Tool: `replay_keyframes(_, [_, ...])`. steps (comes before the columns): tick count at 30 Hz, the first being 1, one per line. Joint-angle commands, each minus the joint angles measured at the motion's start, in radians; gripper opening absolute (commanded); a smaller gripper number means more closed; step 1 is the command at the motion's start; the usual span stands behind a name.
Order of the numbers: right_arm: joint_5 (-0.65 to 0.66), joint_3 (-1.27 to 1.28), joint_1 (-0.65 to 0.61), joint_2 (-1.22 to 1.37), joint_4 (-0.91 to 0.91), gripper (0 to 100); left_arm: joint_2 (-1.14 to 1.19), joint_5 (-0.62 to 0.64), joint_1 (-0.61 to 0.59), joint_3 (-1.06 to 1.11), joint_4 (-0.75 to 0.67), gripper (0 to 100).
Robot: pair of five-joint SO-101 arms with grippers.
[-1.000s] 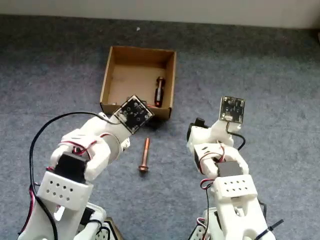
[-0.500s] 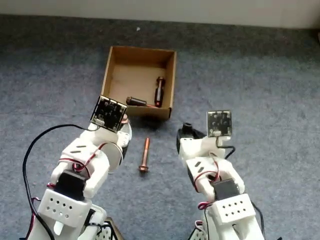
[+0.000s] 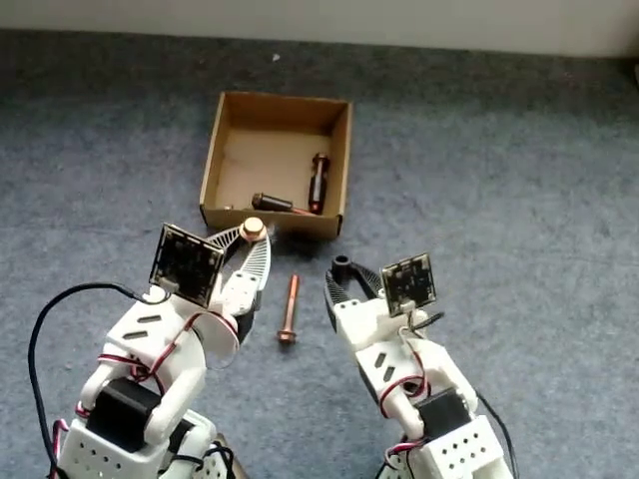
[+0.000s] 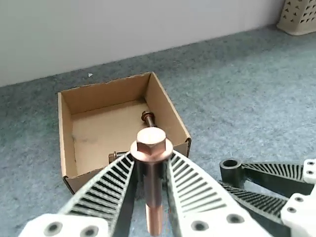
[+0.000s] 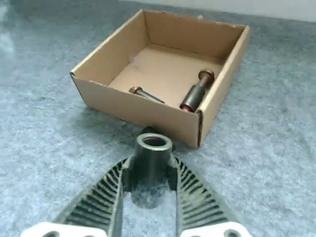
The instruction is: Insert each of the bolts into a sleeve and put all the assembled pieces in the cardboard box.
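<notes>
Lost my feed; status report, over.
Left gripper shut on bolt, right gripper on sleeve. Two pieces in cardboard box. Spare bolt on carpet between grippers.

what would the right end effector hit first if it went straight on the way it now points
Probably the near wall of the box: the right end effector points at it, and the sleeve it holds would touch first. Height is unclear, so it might clear the rim.
</notes>
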Motion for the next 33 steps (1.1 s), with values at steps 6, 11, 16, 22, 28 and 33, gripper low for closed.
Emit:
replay_keyframes(6, [0.095,0.119,-0.107,-0.154,-0.031,0.4,-0.022,0.071,0.108,-0.081,-0.031,1])
replay_keyframes(11, [0.095,0.122,-0.142,-0.163,-0.045,0.4,-0.022,0.074,0.136,-0.085,-0.112,1])
replay_keyframes(16, [0.095,0.122,-0.176,-0.163,-0.044,0.4,-0.022,0.075,0.139,-0.087,-0.176,1])
replay_keyframes(22, [0.097,0.124,-0.209,-0.163,-0.045,0.4,-0.022,0.109,0.174,-0.082,-0.187,1])
replay_keyframes(28, [0.097,0.125,-0.216,-0.165,-0.05,0.4,-0.022,0.126,0.197,-0.041,-0.192,1])
replay_keyframes(33, [0.097,0.122,-0.219,-0.165,-0.05,0.4,-0.022,0.123,0.194,-0.03,-0.195,1])
